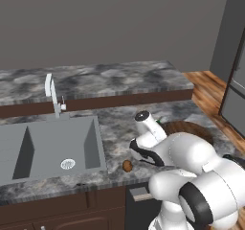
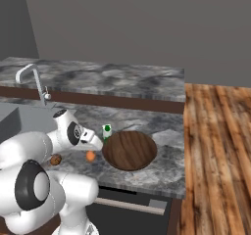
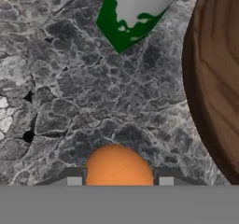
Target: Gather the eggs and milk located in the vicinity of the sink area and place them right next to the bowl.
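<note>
**Orange egg between the fingers, beside the bowl**

Far left in the left base view lies the large grey recessed sink (image 1: pixel 48 150), its slim pale faucet (image 1: pixel 53 96) behind it. Right of the basin, on the mottled grey stone counter (image 1: pixel 115 128), rests the darker brown egg (image 1: pixel 127 166), alone and well apart from the bowl, near the front edge.

Further right, the hand view shows the bright orange egg (image 3: pixel 119 166) sitting squarely between the two dark fingertips, so the two-finger gripper (image 3: pixel 119 181) appears closed on it; whether the egg is already resting on the stone or hangs just above it is hard to judge. In the right base view this egg (image 2: pixel 90 155) lies just left of the bowl's rim.

Beyond it stands the small white carton of milk with green base and top (image 2: pixel 107 130), upright and close to the bowl on the same side.

Rightmost is the wide, shallow, dark-brown wooden bowl (image 2: pixel 130 150).

What matters next: the brown egg lies back toward the sink, to the left of the hand and away from the bowl, so after release the arm would have to swing leftward for it.
</note>
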Motion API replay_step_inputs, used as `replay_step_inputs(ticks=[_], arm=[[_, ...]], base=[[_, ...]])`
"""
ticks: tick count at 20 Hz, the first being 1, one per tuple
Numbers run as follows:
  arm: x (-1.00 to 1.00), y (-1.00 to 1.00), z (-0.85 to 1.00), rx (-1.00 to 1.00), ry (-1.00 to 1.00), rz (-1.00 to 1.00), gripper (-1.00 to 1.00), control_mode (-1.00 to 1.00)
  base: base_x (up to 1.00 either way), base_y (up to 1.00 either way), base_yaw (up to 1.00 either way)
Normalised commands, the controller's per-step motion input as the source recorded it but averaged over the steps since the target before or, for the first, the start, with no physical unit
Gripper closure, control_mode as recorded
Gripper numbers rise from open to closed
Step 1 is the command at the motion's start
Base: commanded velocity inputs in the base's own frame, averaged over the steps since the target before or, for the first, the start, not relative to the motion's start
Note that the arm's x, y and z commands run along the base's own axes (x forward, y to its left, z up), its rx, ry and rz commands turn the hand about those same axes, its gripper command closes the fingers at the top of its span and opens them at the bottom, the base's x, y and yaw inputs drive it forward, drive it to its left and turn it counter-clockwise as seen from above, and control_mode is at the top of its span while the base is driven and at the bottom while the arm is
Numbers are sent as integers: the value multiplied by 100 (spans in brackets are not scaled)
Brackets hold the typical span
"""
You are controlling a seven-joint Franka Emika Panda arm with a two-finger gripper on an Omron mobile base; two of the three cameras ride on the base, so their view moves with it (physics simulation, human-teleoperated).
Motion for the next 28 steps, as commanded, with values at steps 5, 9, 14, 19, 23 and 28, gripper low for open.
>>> replay_step_inputs(ticks=[5, 9, 14, 19, 23, 28], arm=[[3, -2, 0, 1, -5, -24, 100, -100], [21, -18, -1, 0, -4, -21, 100, -100], [12, -18, 0, 0, -6, -17, 100, -100], [0, -4, -2, 0, -9, -14, 100, -100], [0, -8, -13, 0, -9, -13, 100, -100], [0, -15, -3, 0, -6, -10, 100, -100]], base=[[0, 0, 0], [0, 0, 0], [0, 0, 0], [0, 0, 0], [0, 0, 0], [0, 0, 0]])
